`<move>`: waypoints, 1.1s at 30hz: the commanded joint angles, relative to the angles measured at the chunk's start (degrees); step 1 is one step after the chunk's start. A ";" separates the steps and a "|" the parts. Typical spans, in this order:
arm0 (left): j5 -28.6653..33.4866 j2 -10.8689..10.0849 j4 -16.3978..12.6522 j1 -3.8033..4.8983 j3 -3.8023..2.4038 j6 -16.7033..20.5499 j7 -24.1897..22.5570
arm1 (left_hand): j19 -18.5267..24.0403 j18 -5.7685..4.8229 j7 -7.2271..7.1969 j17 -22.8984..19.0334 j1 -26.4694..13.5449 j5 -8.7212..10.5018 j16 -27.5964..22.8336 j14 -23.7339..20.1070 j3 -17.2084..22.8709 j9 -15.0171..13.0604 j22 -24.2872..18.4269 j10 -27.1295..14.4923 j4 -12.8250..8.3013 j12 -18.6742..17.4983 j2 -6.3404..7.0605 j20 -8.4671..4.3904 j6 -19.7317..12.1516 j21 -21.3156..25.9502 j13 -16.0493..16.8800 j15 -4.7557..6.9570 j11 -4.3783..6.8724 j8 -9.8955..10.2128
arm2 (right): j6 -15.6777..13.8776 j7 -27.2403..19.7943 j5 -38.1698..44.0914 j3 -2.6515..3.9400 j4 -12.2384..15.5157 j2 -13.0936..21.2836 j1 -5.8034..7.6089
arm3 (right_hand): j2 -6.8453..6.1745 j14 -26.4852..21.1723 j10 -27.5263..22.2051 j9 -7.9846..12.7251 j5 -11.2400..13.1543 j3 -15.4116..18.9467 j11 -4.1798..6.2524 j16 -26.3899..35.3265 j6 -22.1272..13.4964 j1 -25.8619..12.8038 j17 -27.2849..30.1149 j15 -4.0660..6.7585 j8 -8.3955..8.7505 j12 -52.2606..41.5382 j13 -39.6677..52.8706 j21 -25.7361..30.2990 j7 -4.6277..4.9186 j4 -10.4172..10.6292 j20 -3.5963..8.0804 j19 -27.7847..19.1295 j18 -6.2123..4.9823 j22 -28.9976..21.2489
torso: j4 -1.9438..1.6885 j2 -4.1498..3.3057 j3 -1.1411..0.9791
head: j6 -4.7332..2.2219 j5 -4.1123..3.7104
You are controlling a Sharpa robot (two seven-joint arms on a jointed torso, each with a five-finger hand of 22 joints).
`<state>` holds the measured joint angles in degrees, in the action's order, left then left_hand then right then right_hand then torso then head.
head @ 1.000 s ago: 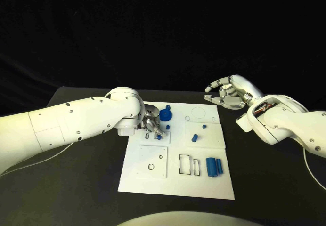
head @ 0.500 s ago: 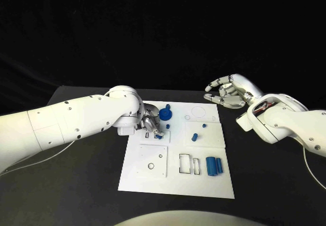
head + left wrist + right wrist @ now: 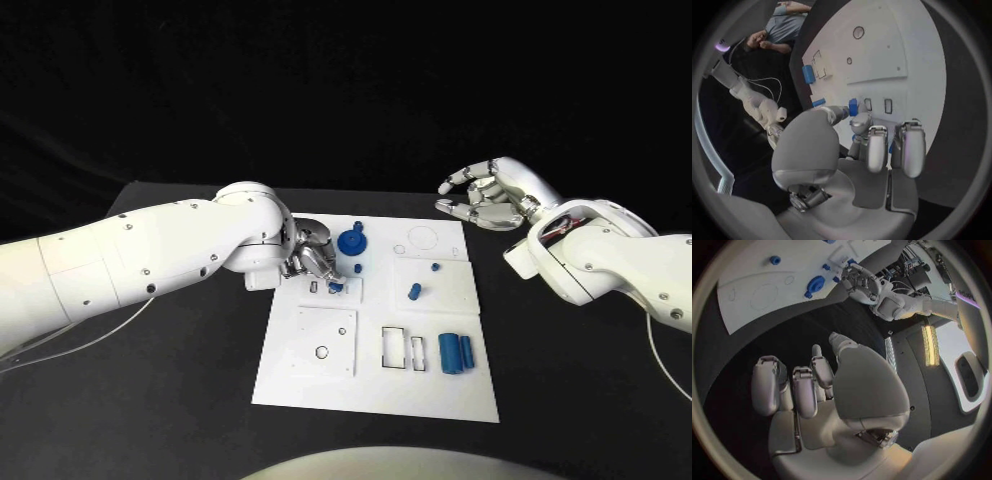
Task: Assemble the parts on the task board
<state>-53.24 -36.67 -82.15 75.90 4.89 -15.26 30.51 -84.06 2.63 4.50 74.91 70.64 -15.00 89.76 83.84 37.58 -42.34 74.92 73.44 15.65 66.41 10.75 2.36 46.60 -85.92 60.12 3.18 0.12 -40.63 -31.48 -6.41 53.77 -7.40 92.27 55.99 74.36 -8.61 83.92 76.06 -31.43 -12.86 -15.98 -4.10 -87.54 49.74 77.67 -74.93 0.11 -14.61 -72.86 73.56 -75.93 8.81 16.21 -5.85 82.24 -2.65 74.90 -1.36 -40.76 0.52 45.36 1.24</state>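
The white task board [image 3: 325,370] lies in the middle of the black table. My left hand [image 3: 315,262] hovers over the board's upper left and pinches a small blue part [image 3: 336,287] between thumb and a finger. In the left wrist view this small blue part [image 3: 853,106] sits at the fingertips, right beside two small slots [image 3: 878,104]. A round blue part [image 3: 353,243] stands just past the hand. My right hand [image 3: 490,195] hangs above the table beyond the board's far right corner, fingers apart and holding nothing.
On the board lie a small blue peg [image 3: 434,267], an oblong blue part [image 3: 414,292] and two blue cylinders [image 3: 457,352] beside rectangular cutouts [image 3: 392,348]. A square plate with a ring mark [image 3: 323,343] is at the near left. Bare black table surrounds the board.
My left hand has shifted slightly toward the far side of the board with the small blue part in it. The right hand has barely moved.
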 commanded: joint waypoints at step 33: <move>-12.13 -1.55 -4.04 -2.26 2.51 15.85 -0.34 | -2.41 -0.91 -2.05 15.09 -5.63 -9.29 0.24 6.16 13.83 -6.38 6.97 4.69 -12.34 4.68 2.67 -1.60 3.64 -0.62 5.27 1.89 1.70 -2.79 | 0.22 -0.52 0.59 -0.01 -0.25 0.45 -0.04 | -0.22 4.46 -0.78 -0.11 -0.35 -0.16 0.07 0.44 -0.63 -0.81 -8.67 0.00 -0.48 0.78 -0.64 0.98 0.01 0.27 -0.10 -0.61 -0.94 5.52 | -0.45 0.43 -0.54 | 0.93 0.36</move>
<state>-63.84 -38.41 -86.17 73.71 7.39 -0.98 30.40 -84.04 2.63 3.14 74.90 65.56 -23.99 89.75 84.05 40.27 -45.69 74.91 77.75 14.04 70.88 13.57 1.12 49.21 -86.15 65.33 4.61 1.92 -43.18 -31.55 -6.54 53.82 -7.42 91.96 56.45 74.36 -8.84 83.92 75.64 -31.47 -12.86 -15.98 -4.11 -87.31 49.39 77.44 -74.92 0.11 -14.83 -72.30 72.98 -75.32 8.85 16.21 -6.06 82.04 -2.64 74.93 -1.83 -40.26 -0.06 46.35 1.57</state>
